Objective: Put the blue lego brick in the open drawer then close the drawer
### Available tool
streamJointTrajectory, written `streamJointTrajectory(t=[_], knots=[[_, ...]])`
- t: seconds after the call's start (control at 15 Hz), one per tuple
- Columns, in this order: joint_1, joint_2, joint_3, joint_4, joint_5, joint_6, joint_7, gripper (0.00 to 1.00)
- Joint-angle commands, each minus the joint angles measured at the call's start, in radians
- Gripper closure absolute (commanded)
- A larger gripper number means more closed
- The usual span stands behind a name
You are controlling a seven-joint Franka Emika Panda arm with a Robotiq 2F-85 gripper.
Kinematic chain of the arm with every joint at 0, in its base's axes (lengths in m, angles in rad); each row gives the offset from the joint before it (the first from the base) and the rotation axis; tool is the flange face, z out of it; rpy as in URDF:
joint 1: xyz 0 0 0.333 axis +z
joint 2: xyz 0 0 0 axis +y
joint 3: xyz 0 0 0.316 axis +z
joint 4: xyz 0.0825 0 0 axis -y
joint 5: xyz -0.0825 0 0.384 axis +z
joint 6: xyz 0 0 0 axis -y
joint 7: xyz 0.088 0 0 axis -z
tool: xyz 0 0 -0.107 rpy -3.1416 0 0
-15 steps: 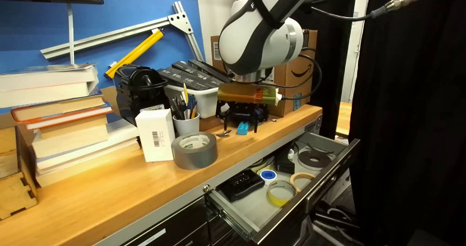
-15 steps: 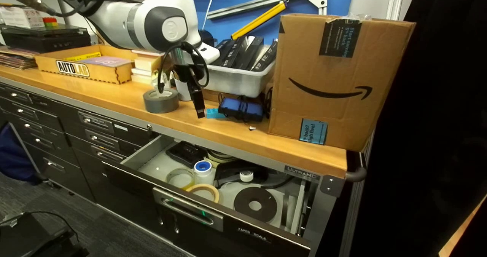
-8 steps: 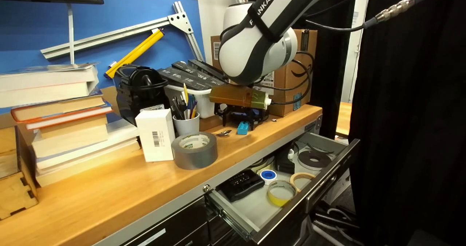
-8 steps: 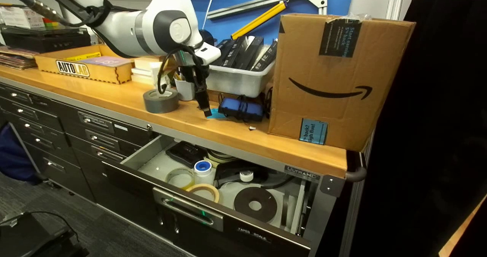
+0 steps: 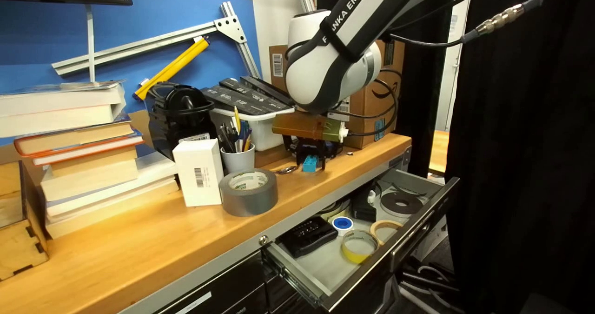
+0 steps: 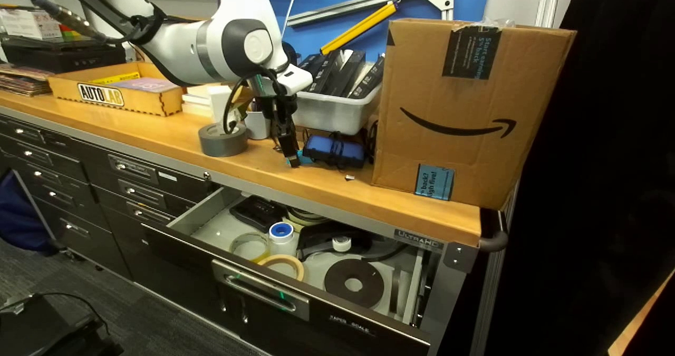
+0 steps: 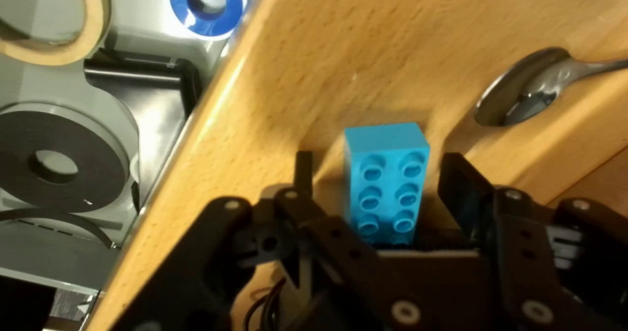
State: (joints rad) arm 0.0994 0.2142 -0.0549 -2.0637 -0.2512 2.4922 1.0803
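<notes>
The blue lego brick point(image 5: 309, 163) lies studs up on the wooden worktop, behind the open drawer. In an exterior view it point(image 6: 305, 157) is partly hidden by my gripper point(image 6: 294, 163). In the wrist view the brick point(image 7: 387, 189) sits between the two fingers of my gripper point(image 7: 378, 160), with a gap on each side. Its near end is hidden by the gripper body. The gripper is open and holds nothing. The drawer point(image 5: 320, 272) is pulled out below the worktop edge; its dark front point(image 6: 179, 253) also shows.
In the drawer lie a blue-centred roll point(image 5: 343, 224), a dark disc point(image 6: 354, 283), tape rings point(image 6: 283, 265) and a black box point(image 5: 307, 235). A spoon point(image 7: 530, 88), a grey tape roll point(image 5: 248, 193), a blue-black device point(image 6: 335, 149) and a cardboard box point(image 6: 469, 113) stand near.
My gripper has come in over the blue brick, moving rightward in an exterior view, and its fingers are now closer around it. The brick and the drawer have not moved.
</notes>
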Motion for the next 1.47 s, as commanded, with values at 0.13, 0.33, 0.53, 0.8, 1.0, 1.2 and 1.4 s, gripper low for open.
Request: streamJointTrajectory(t=[0.13, 0.33, 0.53, 0.8, 1.0, 1.2, 1.4], knots=[[-0.004, -0.037, -0.003, -0.026, 0.013, -0.02, -0.004, 0.76], [-0.015, -0.089, 0.002, -0.082, 0.026, -0.025, -0.028, 0.82], [-0.021, -0.156, 0.012, -0.16, 0.044, -0.062, -0.073, 0.82], [-0.04, -0.242, 0.023, -0.27, 0.074, -0.155, -0.232, 0.82], [-0.055, -0.294, 0.021, -0.338, 0.111, -0.174, -0.415, 0.82], [-0.074, -0.271, 0.019, -0.38, 0.105, -0.202, -0.562, 0.82], [-0.081, -0.24, 0.022, -0.412, 0.112, -0.199, -0.626, 0.38]])
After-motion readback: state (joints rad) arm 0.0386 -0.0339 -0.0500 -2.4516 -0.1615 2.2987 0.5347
